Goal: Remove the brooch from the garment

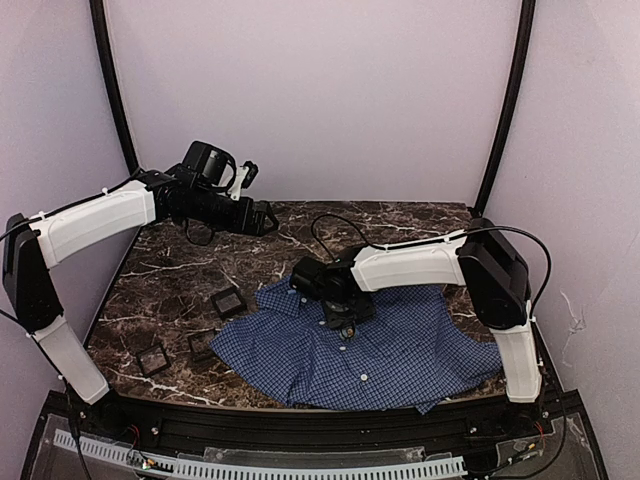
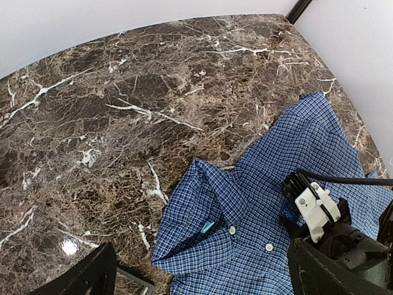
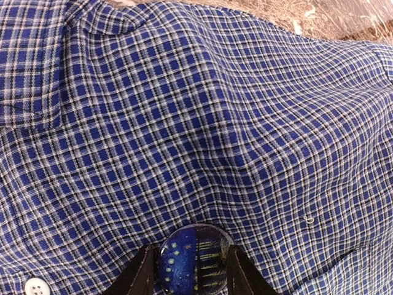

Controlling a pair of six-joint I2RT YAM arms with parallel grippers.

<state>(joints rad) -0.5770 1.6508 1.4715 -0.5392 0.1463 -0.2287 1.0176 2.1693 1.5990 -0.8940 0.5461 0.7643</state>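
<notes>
The garment (image 1: 410,350) is a blue-and-white checked shirt spread over the table's front right; it also fills the right wrist view (image 3: 184,123) and shows in the left wrist view (image 2: 276,160). The brooch (image 3: 193,261) is a round glass dome, blue with yellow marks, lying on the cloth near a white button (image 3: 35,287). My right gripper (image 3: 191,270) is down on the shirt below the collar (image 1: 345,322), shut on the brooch with one dark finger against each side. My left gripper (image 1: 262,216) hangs open, high above the table's back left, holding nothing.
Three small black square frames (image 1: 229,300) (image 1: 152,357) (image 1: 203,345) lie on the dark marble table (image 1: 180,280) left of the shirt. One frame's corner (image 2: 132,284) shows in the left wrist view. Pale walls close in the back and sides.
</notes>
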